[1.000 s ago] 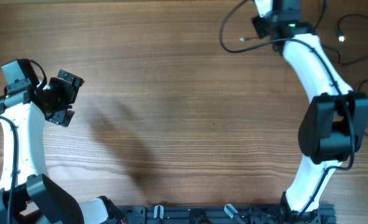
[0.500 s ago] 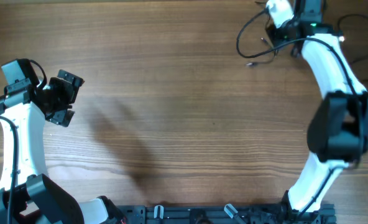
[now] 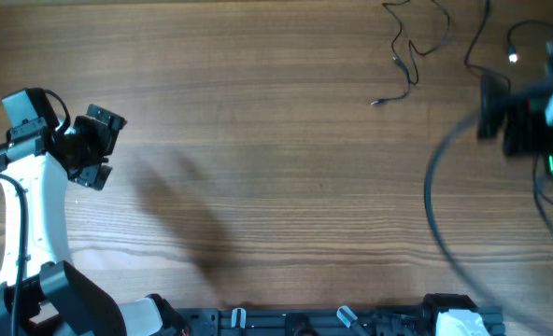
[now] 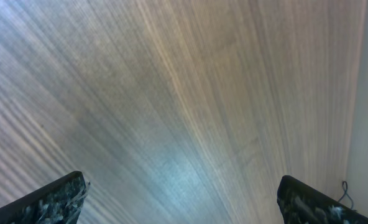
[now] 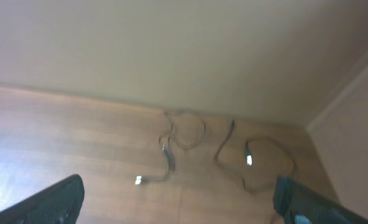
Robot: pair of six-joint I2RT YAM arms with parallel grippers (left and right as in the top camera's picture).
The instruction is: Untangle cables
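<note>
Wood-grain table (image 3: 286, 140), brown, with a soft shadow (image 3: 178, 210) left of centre. Pale wall (image 5: 171, 43) meets its far edge.

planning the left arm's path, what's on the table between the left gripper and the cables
Nothing: in the overhead view, only bare wooden table lies between the left gripper and the cables.

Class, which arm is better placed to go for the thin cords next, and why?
Right. The cables lie far right on the table, in plain sight of the right gripper, whose jaws are open. The left gripper, also open, sits at the opposite edge, seeing mostly bare wood.
</note>
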